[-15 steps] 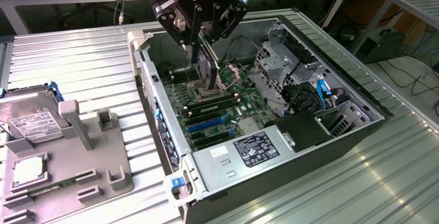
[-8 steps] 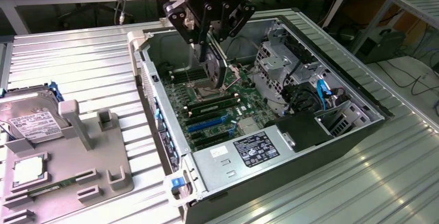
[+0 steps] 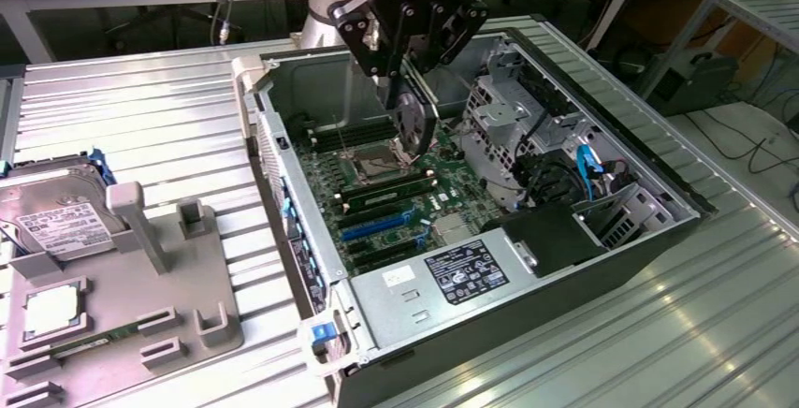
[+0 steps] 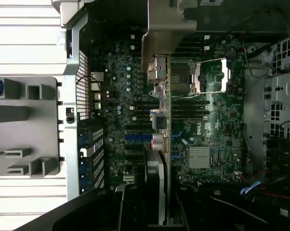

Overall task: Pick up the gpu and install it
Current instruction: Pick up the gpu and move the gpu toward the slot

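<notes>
One card, one hand, and both are over the open computer case (image 3: 649, 174) on the ribbed metal bench (image 3: 125, 99). The hand (image 3: 402, 71) has its fingers drawn in to a narrow gap and clamped on the gpu (image 3: 416, 127), holding it by its upper end. The card hangs straight below the hand with its long axis close to upright and its fan face turned partly towards us. In the wrist view the gpu (image 4: 160, 144) reads as a slim strip running away from the camera. Its lower end sits over the motherboard (image 3: 431, 197) beside the CPU socket (image 3: 374, 160) and the memory slots; I can't tell whether it touches anything. The relation that matters: the blue expansion slot (image 3: 374, 225) lies off to one side of the card, towards the power-supply end of the case, and in the wrist view that slot (image 4: 135, 137) runs crosswise to the card's edge. On the exterior view's left (well apart) a hard drive (image 3: 50, 211) rests on a grey parts fixture (image 3: 138, 277).
</notes>
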Motion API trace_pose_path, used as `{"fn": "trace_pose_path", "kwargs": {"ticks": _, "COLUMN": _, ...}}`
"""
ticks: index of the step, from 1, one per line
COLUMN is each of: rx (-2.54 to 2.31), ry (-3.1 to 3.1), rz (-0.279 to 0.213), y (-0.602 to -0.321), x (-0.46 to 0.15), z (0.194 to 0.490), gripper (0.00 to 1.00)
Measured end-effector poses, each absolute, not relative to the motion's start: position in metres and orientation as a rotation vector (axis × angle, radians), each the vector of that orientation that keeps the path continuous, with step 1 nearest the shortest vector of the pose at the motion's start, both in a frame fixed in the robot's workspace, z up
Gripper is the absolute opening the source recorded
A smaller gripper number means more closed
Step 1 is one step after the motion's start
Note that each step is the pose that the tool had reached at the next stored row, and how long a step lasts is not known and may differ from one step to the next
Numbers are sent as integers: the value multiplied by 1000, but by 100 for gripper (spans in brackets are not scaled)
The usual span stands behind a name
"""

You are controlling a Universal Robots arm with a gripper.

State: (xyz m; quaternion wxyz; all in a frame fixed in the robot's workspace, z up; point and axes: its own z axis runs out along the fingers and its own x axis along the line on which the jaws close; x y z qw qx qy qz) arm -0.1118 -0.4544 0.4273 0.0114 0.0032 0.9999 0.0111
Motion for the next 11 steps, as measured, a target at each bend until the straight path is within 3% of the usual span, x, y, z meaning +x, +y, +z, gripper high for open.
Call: {"fn": "trace_pose_path", "kwargs": {"ticks": 11, "rx": 10, "ry": 3119, "rz": 35, "y": -454, "x": -86, "z": 427, "gripper": 28}}
